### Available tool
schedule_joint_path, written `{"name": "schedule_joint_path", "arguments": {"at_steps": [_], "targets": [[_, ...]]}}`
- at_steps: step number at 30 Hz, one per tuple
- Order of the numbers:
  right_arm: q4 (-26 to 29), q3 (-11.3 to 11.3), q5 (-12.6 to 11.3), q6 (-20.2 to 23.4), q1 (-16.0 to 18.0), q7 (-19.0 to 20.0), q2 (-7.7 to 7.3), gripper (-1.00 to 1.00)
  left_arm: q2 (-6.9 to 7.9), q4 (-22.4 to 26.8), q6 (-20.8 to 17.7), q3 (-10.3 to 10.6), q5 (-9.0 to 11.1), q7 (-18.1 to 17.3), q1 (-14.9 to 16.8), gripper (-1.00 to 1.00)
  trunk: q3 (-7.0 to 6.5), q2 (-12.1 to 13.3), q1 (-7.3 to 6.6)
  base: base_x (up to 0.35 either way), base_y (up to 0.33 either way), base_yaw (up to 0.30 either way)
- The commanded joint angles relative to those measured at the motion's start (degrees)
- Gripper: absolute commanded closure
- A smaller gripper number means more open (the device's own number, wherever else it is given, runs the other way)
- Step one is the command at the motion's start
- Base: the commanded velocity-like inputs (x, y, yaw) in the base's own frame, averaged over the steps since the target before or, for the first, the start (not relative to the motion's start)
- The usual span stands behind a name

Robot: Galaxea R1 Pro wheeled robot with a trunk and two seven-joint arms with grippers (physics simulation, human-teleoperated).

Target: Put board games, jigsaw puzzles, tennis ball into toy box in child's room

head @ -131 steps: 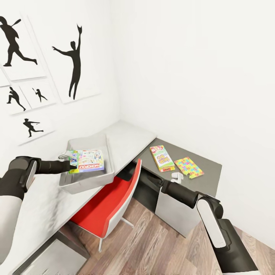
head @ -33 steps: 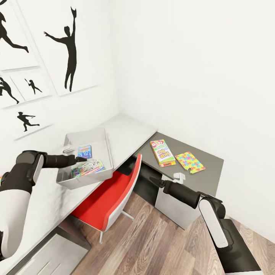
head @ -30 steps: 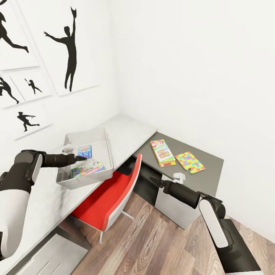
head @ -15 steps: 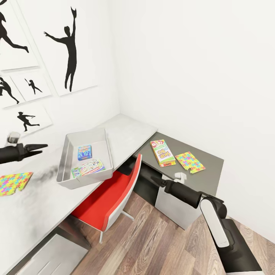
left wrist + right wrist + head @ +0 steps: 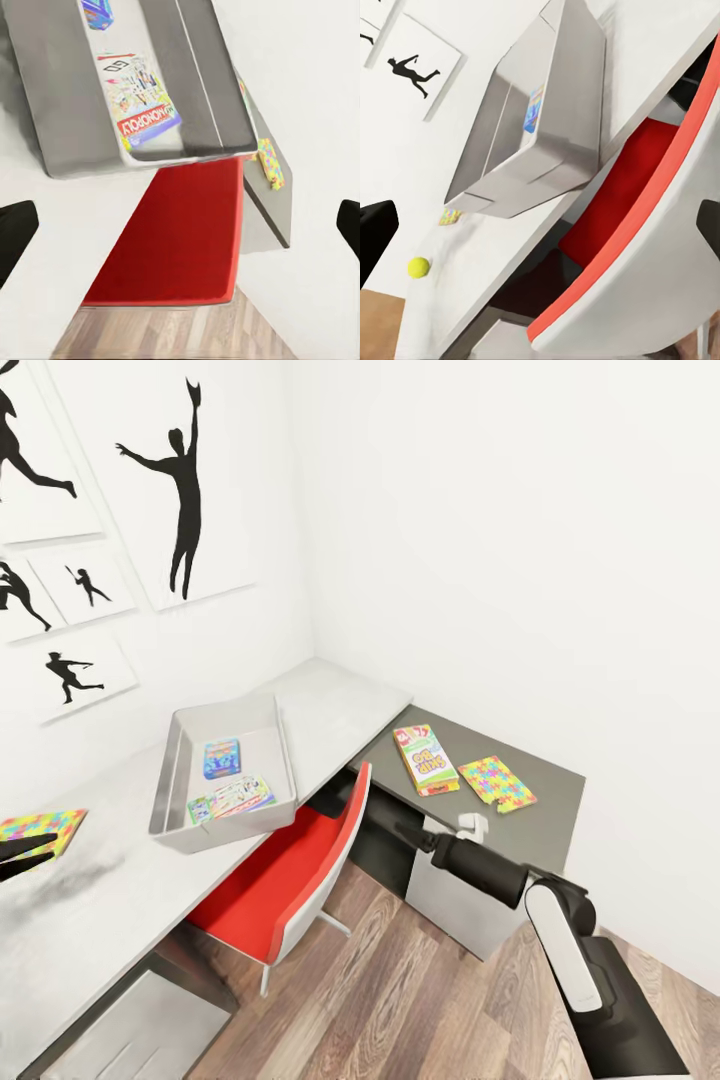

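Observation:
The grey toy box (image 5: 170, 785) stands on the light desk top, holding the Monopoly board game (image 5: 232, 798) and a small blue box (image 5: 221, 757). The left wrist view looks over the toy box (image 5: 60, 127) and the Monopoly box (image 5: 146, 112). My left gripper (image 5: 22, 855) is open at the far left, beside one jigsaw puzzle (image 5: 40, 826). On the dark lower section lie the Skip Bo game (image 5: 425, 758) and a second puzzle (image 5: 497, 782). My right gripper (image 5: 405, 830) is open and empty beside the chair. The tennis ball (image 5: 418, 267) rests on the desk beyond the toy box (image 5: 532, 142).
A red-and-white chair (image 5: 290, 870) is pushed under the desk (image 5: 340, 705) between my arms. White walls with black silhouette prints (image 5: 180, 480) close off the corner behind the desk. Wood-plank floor (image 5: 400, 1000) lies below, and white drawers stand under the dark section.
My left arm let the Monopoly box go into the toy box, pulled out and swung far left and down toward the puzzle. The right arm stays put.

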State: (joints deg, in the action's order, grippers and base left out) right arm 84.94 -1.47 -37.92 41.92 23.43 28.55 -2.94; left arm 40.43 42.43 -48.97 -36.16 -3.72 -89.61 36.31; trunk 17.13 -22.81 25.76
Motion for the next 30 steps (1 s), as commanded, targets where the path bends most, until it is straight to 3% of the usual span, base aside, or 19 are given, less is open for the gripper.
{"name": "schedule_joint_path", "arguments": {"at_steps": [1, 6, 10, 13, 30], "targets": [[0.1, 0.0, -0.2, 0.2, -0.1, 0.2, -0.02, -1.00, -0.12, -0.4, 0.5, -0.7, -0.4, -0.4, -1.8, -1.00, 0.10, -0.1, 0.02, -0.162, 0.000, 0.000], [0.2, 1.5, -0.1, -0.1, -0.4, 3.7, 0.07, -1.00, -0.31, -1.5, 4.3, -1.6, 1.5, -0.4, -6.4, -1.00, 0.10, -0.1, 0.02, -0.251, 0.000, 0.000], [0.4, 2.1, 0.0, -0.3, -1.8, 6.1, 0.12, -1.00, -0.34, -1.8, 5.3, -1.8, 3.9, -0.4, -7.5, -1.00, -0.05, -0.1, 0.02, -0.118, 0.000, 0.000], [0.5, 2.2, 0.0, -0.3, -2.1, 6.5, 0.12, -1.00, -0.25, -1.9, 5.5, -1.8, 4.5, -0.4, -7.9, -1.00, -0.28, -0.1, 0.02, -0.029, 0.000, 0.000], [4.1, 2.2, -0.2, 0.3, -2.3, 9.0, 0.19, -1.00, 0.07, -1.9, 3.6, -1.4, 4.8, -0.4, -8.1, -1.00, -1.88, -0.1, 0.02, -0.002, 0.000, 0.060]]}}
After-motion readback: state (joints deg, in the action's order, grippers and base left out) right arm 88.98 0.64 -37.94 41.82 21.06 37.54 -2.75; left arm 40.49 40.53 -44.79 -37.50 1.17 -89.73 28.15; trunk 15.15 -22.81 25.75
